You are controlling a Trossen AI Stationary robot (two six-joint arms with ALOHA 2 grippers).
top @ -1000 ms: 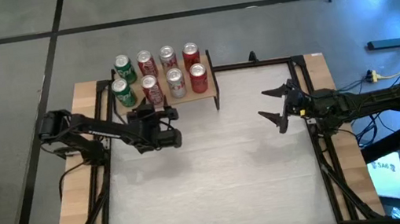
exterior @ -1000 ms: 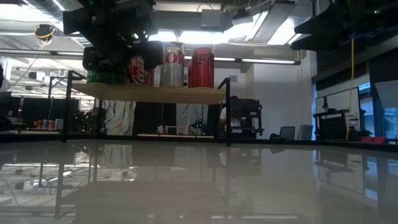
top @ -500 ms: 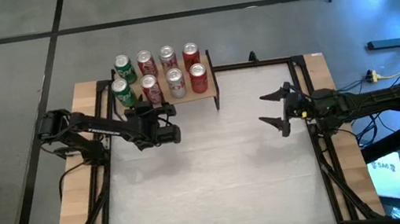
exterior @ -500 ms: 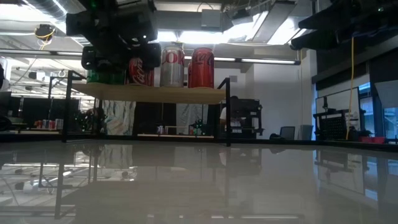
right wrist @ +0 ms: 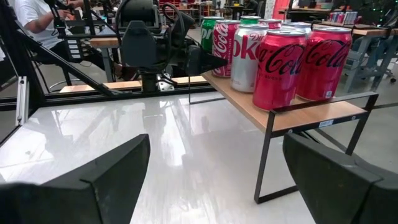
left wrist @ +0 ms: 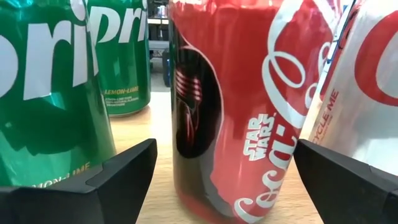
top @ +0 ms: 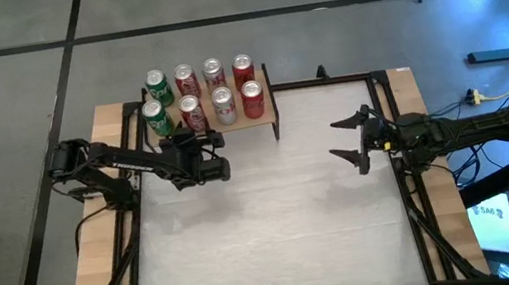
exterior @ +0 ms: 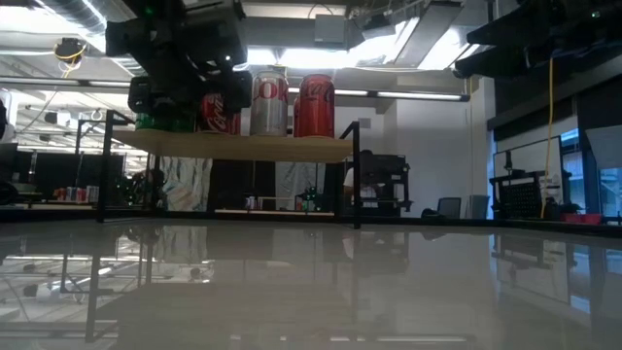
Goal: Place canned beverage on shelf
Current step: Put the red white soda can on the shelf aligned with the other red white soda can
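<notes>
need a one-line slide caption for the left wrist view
Open left end effector facing a red Coca-Cola can on the shelf, flanked by green Sprite cans and a silver Diet Coke can.

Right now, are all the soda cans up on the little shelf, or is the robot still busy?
It looks almost finished. Eight cans stand in two rows on the shelf. The left hand is open just in front of the red cola can, with a finger on each side of it but not squeezing. The right hand is open and empty over the table. No cans wait there, but the left hand is still moving in toward the red can.
</notes>
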